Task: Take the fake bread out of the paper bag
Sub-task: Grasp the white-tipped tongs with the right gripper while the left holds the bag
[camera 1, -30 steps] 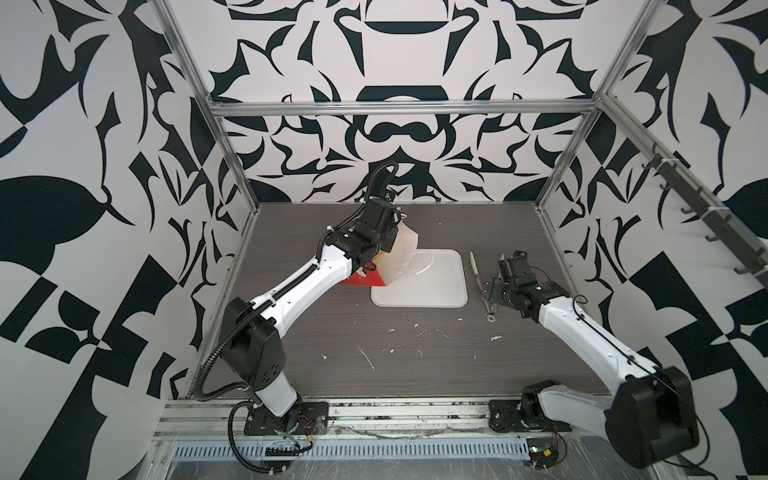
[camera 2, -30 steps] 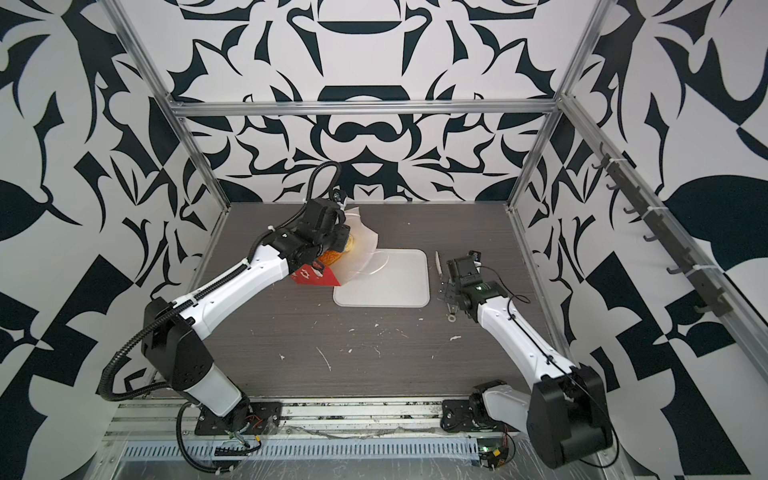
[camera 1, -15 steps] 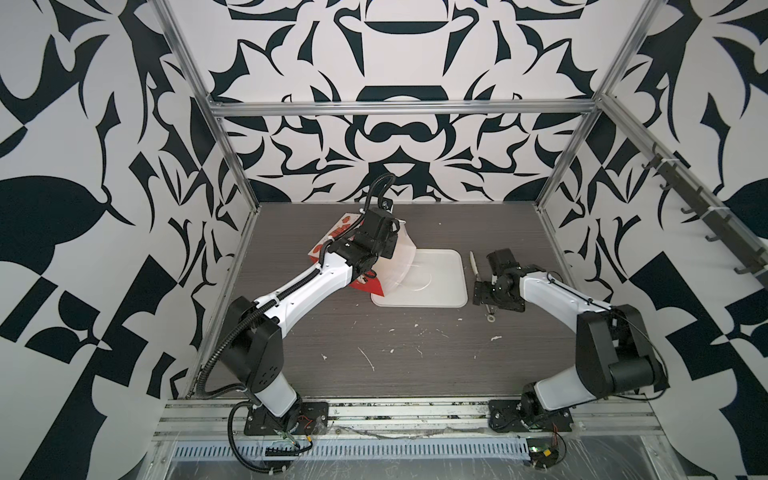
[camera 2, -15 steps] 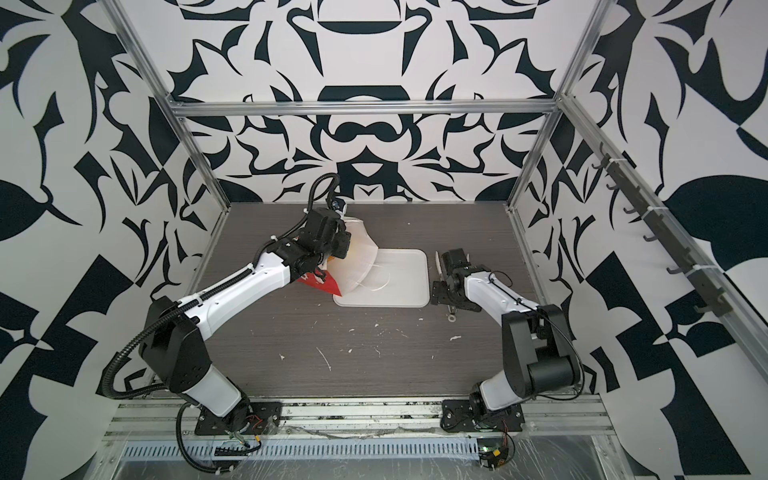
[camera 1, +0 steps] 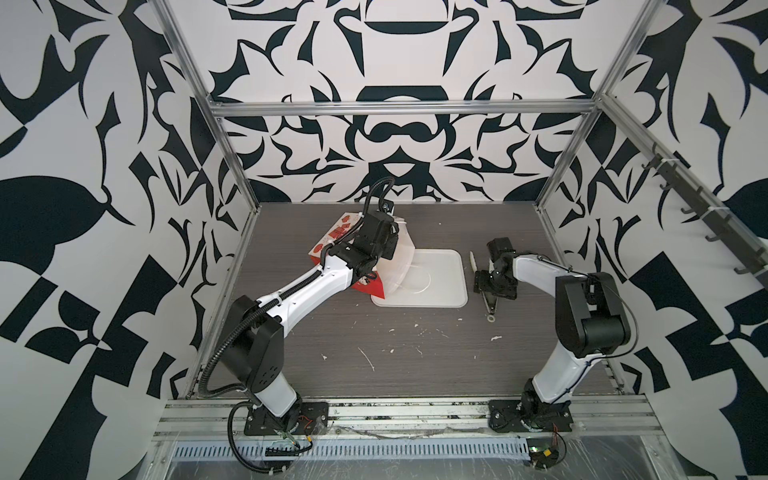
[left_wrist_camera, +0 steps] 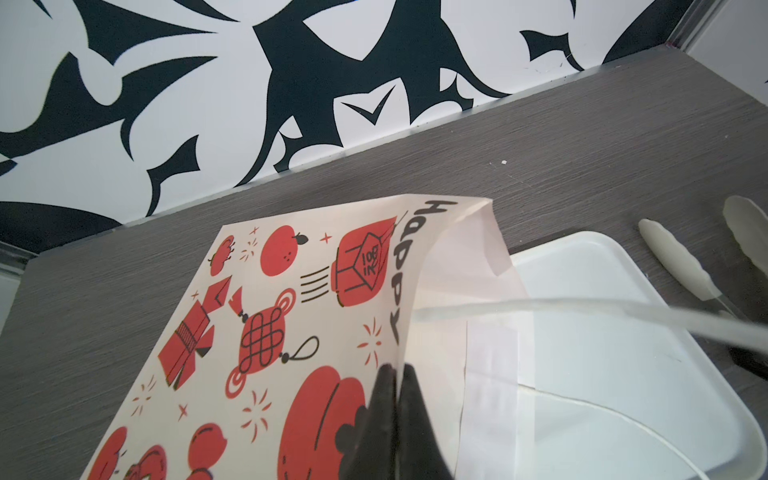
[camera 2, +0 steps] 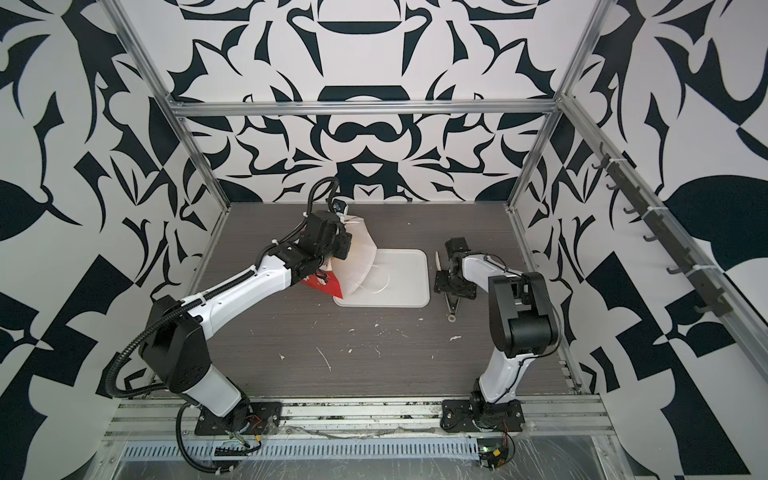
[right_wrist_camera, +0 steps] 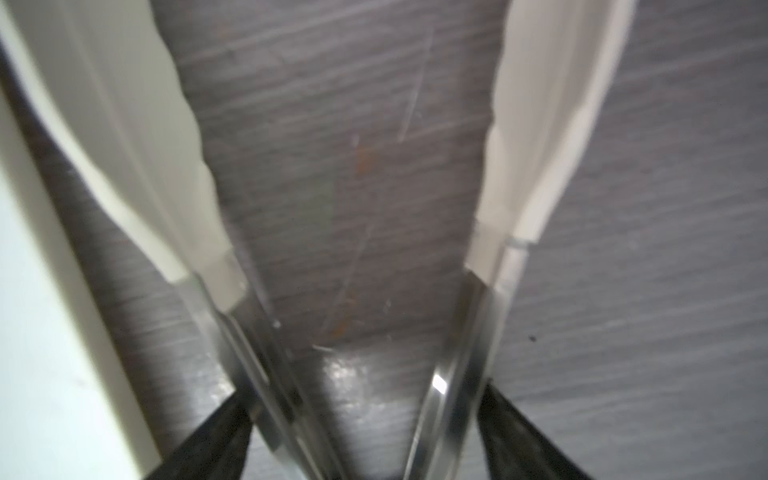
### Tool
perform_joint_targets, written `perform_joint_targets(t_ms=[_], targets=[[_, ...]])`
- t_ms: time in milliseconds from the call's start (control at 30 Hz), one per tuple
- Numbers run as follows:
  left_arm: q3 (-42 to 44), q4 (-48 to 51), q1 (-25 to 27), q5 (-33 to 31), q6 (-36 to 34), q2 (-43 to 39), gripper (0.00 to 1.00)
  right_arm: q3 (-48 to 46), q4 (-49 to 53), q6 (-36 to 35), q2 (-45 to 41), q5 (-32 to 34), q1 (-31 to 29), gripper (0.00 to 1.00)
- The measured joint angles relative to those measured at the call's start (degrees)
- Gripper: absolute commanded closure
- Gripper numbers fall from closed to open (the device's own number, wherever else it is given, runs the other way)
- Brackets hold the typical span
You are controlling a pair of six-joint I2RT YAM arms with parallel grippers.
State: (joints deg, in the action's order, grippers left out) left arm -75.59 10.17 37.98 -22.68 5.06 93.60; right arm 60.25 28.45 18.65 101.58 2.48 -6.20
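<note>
My left gripper (left_wrist_camera: pixel 395 370) is shut on the rim of the paper bag (left_wrist_camera: pixel 291 311), one finger outside and one inside. In both top views the paper bag (camera 1: pixel 332 239) (camera 2: pixel 359 253) hangs tilted from the left gripper (camera 1: pixel 384 249) (camera 2: pixel 338 249), its white inside facing the tray and its red base low on the left. A white cord handle (left_wrist_camera: pixel 582 309) stretches across the mouth. The fake bread is hidden. My right gripper (right_wrist_camera: pixel 361 403) straddles metal tongs (right_wrist_camera: pixel 469 332) lying on the table, its black fingers touching both arms from outside.
A flat white tray (camera 1: pixel 440 270) (camera 2: pixel 407 274) (left_wrist_camera: pixel 623 353) lies mid-table under the bag's mouth. The tongs (camera 1: pixel 490 301) (camera 2: pixel 452 305) lie just right of it, under the right gripper (camera 1: pixel 492 284) (camera 2: pixel 453 284). White crumbs (camera 1: pixel 368 359) dot the front of the table. Patterned walls enclose three sides.
The left gripper has tipped the bag so that its printed side shows. The right arm has folded upward, its gripper has come down onto the tongs, and its jaws have narrowed.
</note>
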Motion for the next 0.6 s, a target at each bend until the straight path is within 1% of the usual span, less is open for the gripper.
perform_joint_targets(t_ms=[33, 67, 167, 333, 467, 533, 600], targets=[[0.00, -0.31, -0.11, 0.00, -0.20, 0.07, 1.00, 0.02, -0.20, 0.07, 0.04, -0.02, 0.00, 0.42], [0.00, -0.74, -0.33, 0.00, -0.39, 0.17, 1.00, 0.02, -0.31, 0.13, 0.02, 0.00, 0.00, 0.53], [0.24, -1.70, -0.83, 0.09, -0.59, 0.26, 1.00, -0.26, -1.16, 0.17, -0.07, 0.15, 0.00, 0.75], [0.28, -2.32, -1.27, 0.68, -0.63, 0.26, 1.00, -3.45, -2.34, 0.52, -2.75, 0.17, 0.00, 1.00], [1.27, -3.10, -1.27, 1.22, -1.05, 0.26, 1.00, -7.63, 0.44, 0.24, -8.90, -1.18, -0.72, 1.00], [2.03, -3.48, -1.22, 1.51, -1.62, 0.26, 1.00, -8.39, 2.73, -0.33, -12.98, -1.70, -2.32, 1.00], [2.78, -3.80, -1.27, 1.97, -2.14, 0.24, 1.00, -8.24, 4.74, -1.36, -17.99, -2.36, -5.49, 1.00]])
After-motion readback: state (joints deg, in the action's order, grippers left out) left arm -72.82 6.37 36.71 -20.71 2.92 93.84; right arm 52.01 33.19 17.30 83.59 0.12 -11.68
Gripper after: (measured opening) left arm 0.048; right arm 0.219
